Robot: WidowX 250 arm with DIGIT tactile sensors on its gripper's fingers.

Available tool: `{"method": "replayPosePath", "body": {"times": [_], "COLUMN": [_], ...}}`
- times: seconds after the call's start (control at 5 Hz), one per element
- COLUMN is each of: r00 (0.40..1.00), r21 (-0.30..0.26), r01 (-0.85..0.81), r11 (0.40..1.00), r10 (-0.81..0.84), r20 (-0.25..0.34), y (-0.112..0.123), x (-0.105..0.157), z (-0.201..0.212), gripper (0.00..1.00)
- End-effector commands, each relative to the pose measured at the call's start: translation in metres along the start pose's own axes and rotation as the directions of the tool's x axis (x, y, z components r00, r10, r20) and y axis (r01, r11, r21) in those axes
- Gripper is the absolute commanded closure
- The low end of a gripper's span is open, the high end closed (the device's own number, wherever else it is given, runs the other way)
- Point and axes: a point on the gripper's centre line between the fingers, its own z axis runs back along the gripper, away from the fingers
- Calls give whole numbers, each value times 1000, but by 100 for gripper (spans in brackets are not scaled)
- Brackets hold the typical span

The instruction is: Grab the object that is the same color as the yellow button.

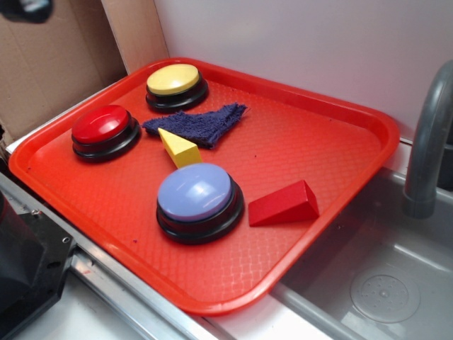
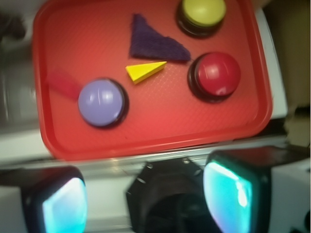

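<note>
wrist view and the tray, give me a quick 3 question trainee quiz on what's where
1. True or false: the yellow wedge block touches the purple cloth.
2. Which is nearest the red wedge block? A) yellow button B) red button C) lavender button
3. In the wrist view, is the gripper open or shut?

Key
1. True; its tip meets the cloth's edge in the exterior view.
2. C
3. Open; the fingers stand wide apart, holding nothing, short of the red tray.
</note>
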Motion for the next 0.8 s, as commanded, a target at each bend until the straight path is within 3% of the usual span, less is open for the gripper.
{"method": "replayPosePath", "body": {"times": [0.0,0.2,0.6], "r00": [913,827,793], "r21": [-42,-44,3], "r01": [-404,-558,-605], "r11": [914,829,796], "r10": [406,560,602], "r20": [51,52,95], "y": [8,10,-4], "x": [34,51,79], "z": [-38,-70,-127], "gripper": [0,0,0]}}
